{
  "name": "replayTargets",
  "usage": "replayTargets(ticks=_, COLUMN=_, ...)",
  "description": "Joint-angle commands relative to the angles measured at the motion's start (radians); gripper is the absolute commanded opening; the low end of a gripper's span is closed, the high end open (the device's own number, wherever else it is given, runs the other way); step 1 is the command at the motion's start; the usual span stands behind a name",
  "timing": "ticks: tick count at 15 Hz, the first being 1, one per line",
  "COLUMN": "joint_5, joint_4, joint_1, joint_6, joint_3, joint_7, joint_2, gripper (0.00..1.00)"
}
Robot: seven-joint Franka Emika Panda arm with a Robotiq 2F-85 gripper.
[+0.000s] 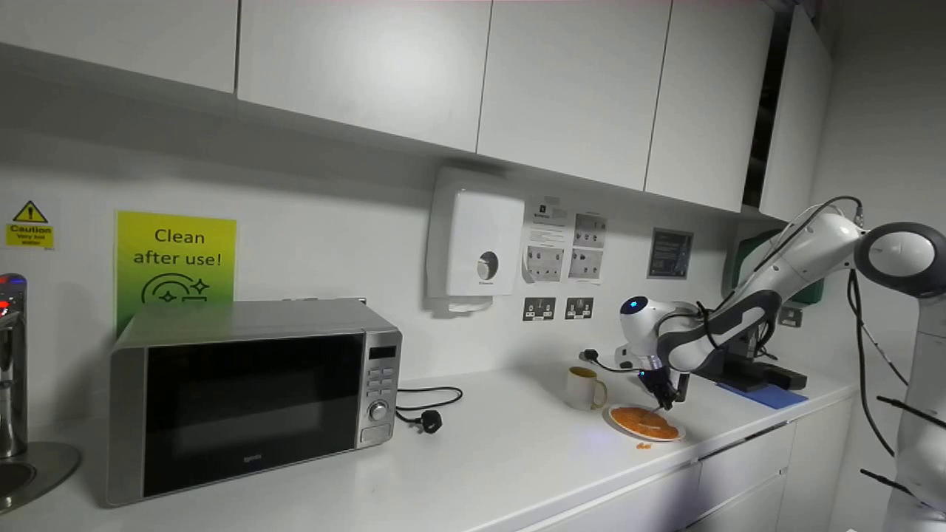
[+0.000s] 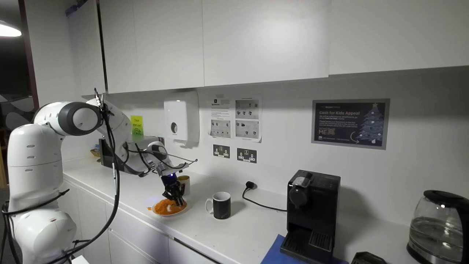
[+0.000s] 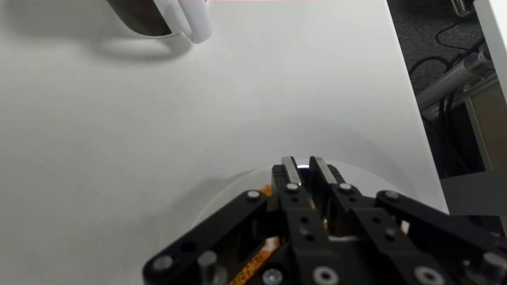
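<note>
- My fingers [image 3: 291,170] point down and are drawn together, only a narrow slit left between them.
- Right under my tips sits the plate [image 3: 366,180], spread with orange food [image 1: 635,420]; I cannot tell whether my tips touch the food.
- In an exterior view a thin pale streak [image 1: 653,411] slants from near my tips to the food, too small to name; I cannot tell whether I grip it.
- Crumbs [image 1: 644,445] lie on the counter [image 3: 119,118], just beside the plate below me.
- The yellow-lined mug [image 1: 579,391] stands upright near my fingers, toward the wall [image 1: 332,258].
- The black mug [image 2: 222,207] stands upright ahead of my tips, apart from them, its handle turned my way.
- Farther past that mug from me are the coffee machine [image 2: 313,216], on a blue mat [image 2: 273,253], and the glass jug [image 2: 436,231].
- Well away from my fingers, on the side opposite the coffee machine, is the microwave [image 1: 255,410].
- Above my tips' level, the wall carries sockets [image 1: 539,308] and a dispenser [image 1: 484,236].
</note>
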Motion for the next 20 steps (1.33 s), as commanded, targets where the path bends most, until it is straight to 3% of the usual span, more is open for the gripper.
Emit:
replayTargets(ticks=1, joint_5=-0.038, joint_4=-0.076, joint_1=-0.016, joint_6=0.066, joint_3=-0.009, joint_7=-0.011, joint_2=-0.072, gripper=0.03)
replayTargets(ticks=12, joint_5=-0.075, joint_4=-0.212, joint_1=-0.021, joint_6=0.2, joint_3=-0.044, joint_7=-0.021, joint_2=-0.208, gripper=0.03)
replayTargets(ticks=20, joint_5=-0.062, joint_4=-0.241, joint_1=-0.028, joint_6=0.255, joint_3=-0.075, joint_7=-0.031, joint_2=-0.275, gripper=0.03)
